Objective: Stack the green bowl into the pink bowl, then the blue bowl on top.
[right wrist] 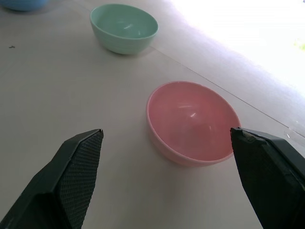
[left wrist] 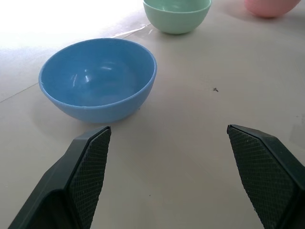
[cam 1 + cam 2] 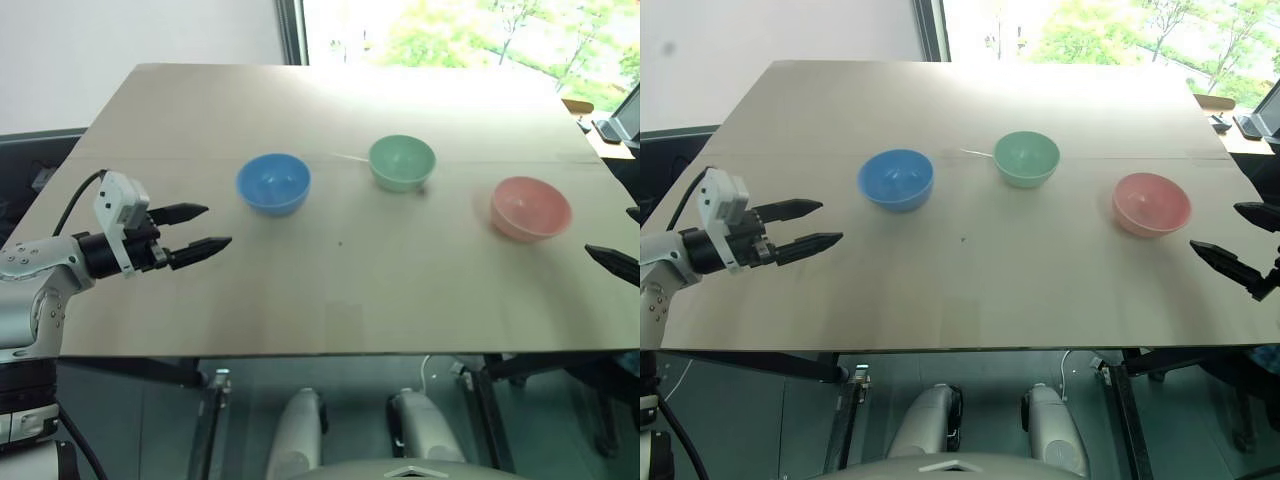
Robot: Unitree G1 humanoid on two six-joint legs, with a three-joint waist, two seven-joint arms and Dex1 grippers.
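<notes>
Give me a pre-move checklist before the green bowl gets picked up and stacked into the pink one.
1. green bowl upright, empty and standing apart from the others: ok.
2. pink bowl upright and empty, ready to receive: ok.
3. blue bowl out of the path between green and pink: ok, it sits on the far side of the green one.
4. left gripper open and holding nothing: ok.
5. right gripper open and holding nothing, close by the pink bowl: ok.
6. table between green and pink free of obstacles: ok.
</notes>
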